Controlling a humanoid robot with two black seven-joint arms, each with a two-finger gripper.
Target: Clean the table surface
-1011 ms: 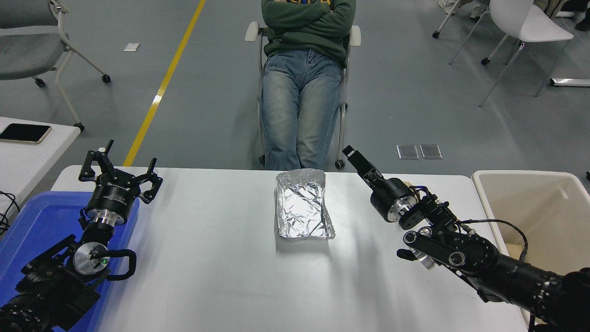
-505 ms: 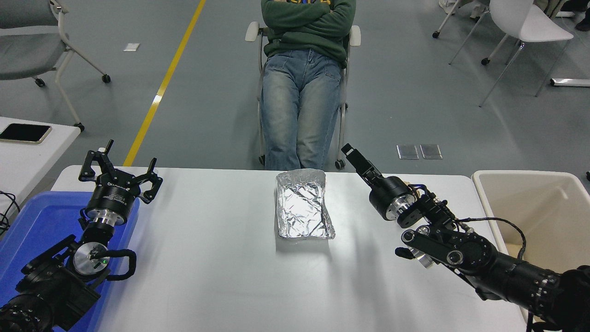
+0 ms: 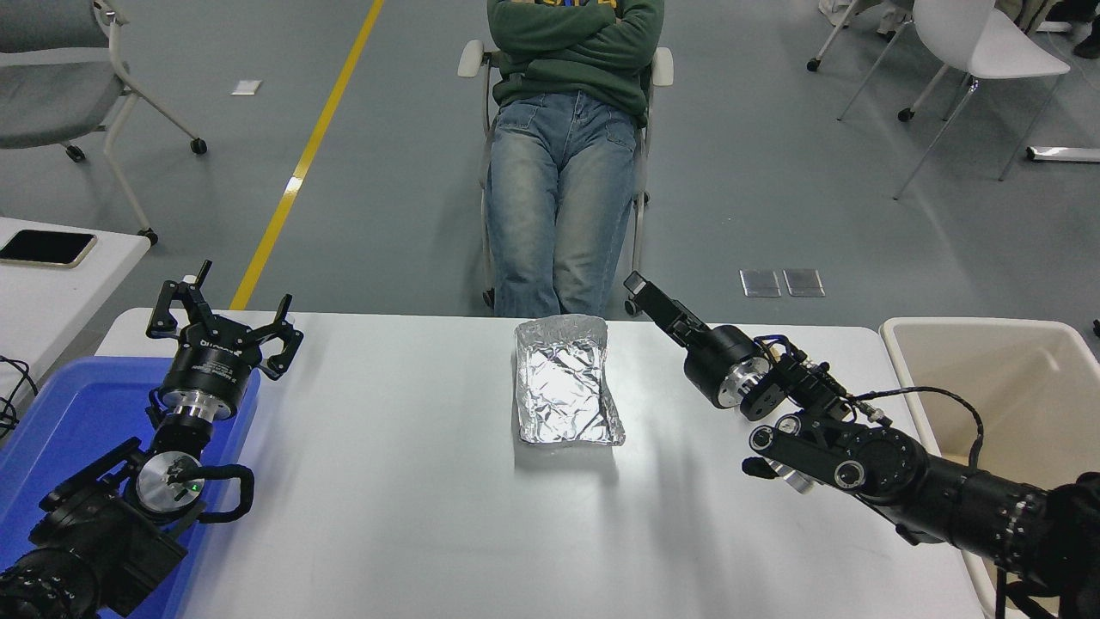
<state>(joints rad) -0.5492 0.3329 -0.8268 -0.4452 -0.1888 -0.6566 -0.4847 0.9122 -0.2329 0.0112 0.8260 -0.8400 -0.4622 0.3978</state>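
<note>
The white table surface [image 3: 412, 499] fills the lower half of the head view. A crumpled silver foil tray [image 3: 567, 383] lies on it near the far edge, at the middle. My right gripper [image 3: 643, 291] comes in from the lower right and hovers over the far edge, just right of the foil tray's far corner and apart from it; I see it edge-on as one narrow black bar. My left gripper [image 3: 222, 320] stays parked at the lower left, open and holding nothing.
A blue bin [image 3: 60, 421] sits under my left arm and a beige bin [image 3: 1014, 378] stands off the table's right end. A person in jeans [image 3: 559, 180] sits at the far side. A side table [image 3: 77, 284] with a black phone [image 3: 45, 248] is at left.
My right gripper has swung slightly left and farther, closer to the foil tray's far right corner. The left arm and the tray have not moved.
</note>
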